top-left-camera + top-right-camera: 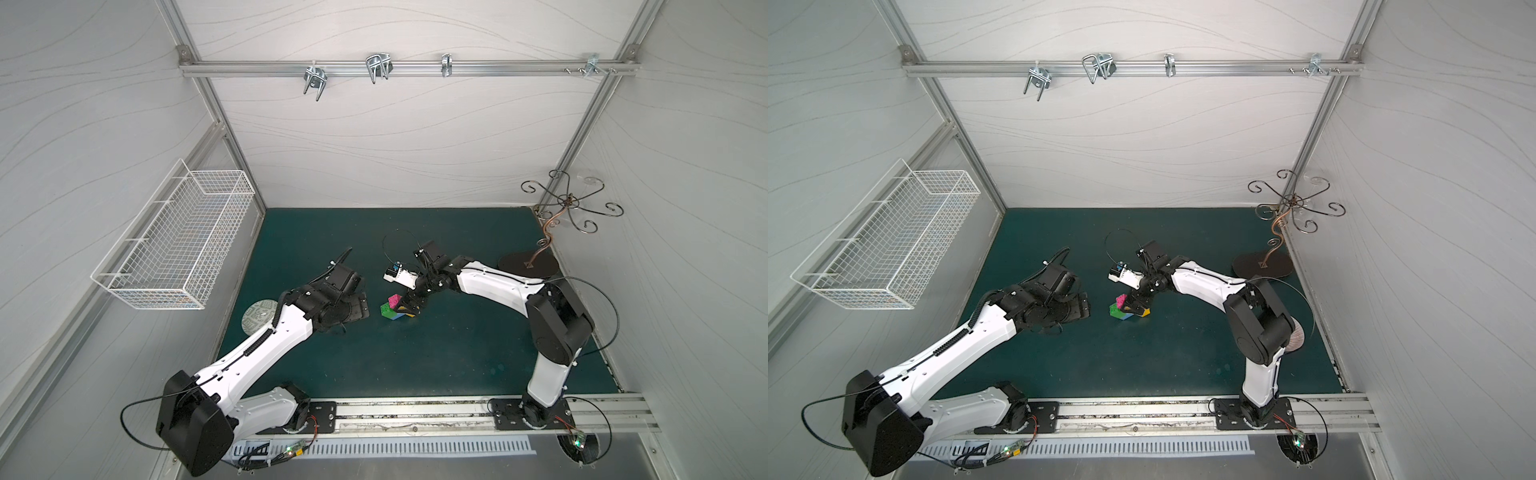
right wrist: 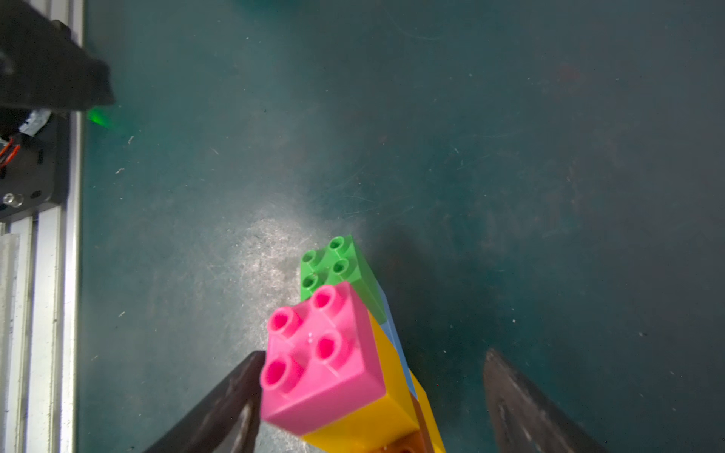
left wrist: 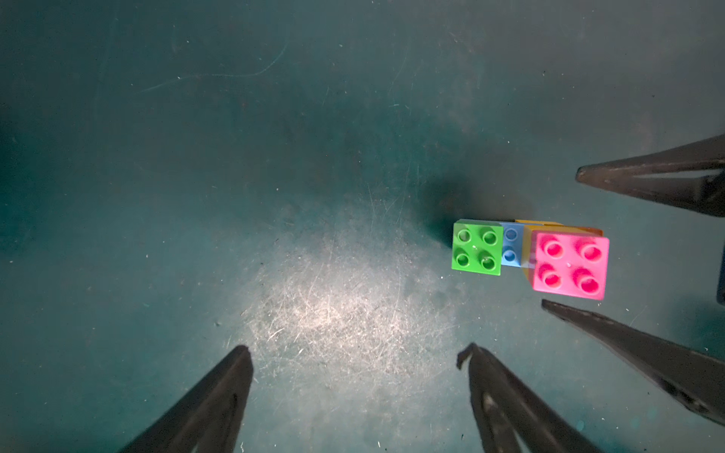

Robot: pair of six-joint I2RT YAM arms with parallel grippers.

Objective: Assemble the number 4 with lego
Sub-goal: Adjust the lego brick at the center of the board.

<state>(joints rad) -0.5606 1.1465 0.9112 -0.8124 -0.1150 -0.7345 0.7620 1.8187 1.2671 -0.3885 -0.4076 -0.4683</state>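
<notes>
number 4 (image 1: 391, 309) ctr mat (image 1: 457, 353), basket (image 1: 178, 245) L wall (image 1: 83, 145)

- Number 4 (image 1: 395, 308): joined bricks near the middle of the mat (image 1: 457, 357), studs up.
- Pink brick (image 3: 571, 261): the topmost, sitting on a yellow brick (image 2: 386, 400).
- Green brick (image 3: 476, 248): set lower, on one end of the blue bar (image 3: 511, 245).
- Orange brick (image 2: 408, 445): low in the column, mostly hidden.
</notes>
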